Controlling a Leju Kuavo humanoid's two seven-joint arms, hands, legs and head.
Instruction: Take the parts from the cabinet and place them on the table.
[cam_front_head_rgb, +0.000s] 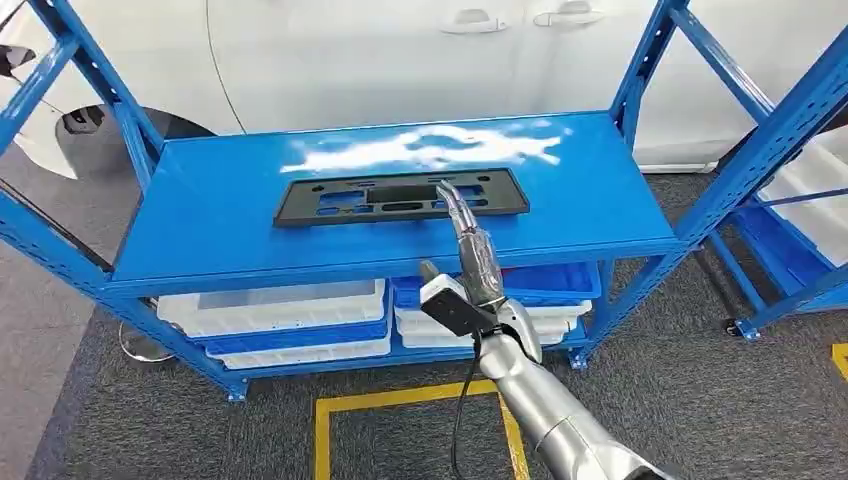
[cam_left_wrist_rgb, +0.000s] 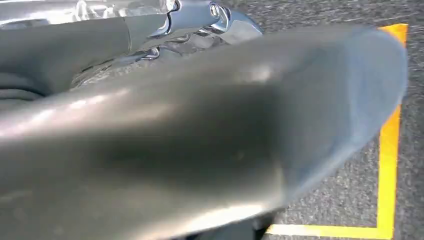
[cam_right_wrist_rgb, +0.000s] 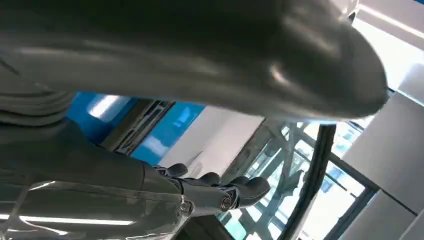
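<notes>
Reaching over the front edge of the blue shelf (cam_front_head_rgb: 250, 215), the right hand (cam_front_head_rgb: 468, 240) has its fingers extended and apart, tips past the near edge and over the far part of the black plate frame (cam_front_head_rgb: 400, 196), which lies flat on the shelf top with nothing gripping it. A thin flat part like this may slide back when pushed instead of lifting, or slip from a shallow pinch and fall to the carpet. The left hand (cam_left_wrist_rgb: 200, 140) hangs over the floor, blurred; I cannot tell its state
</notes>
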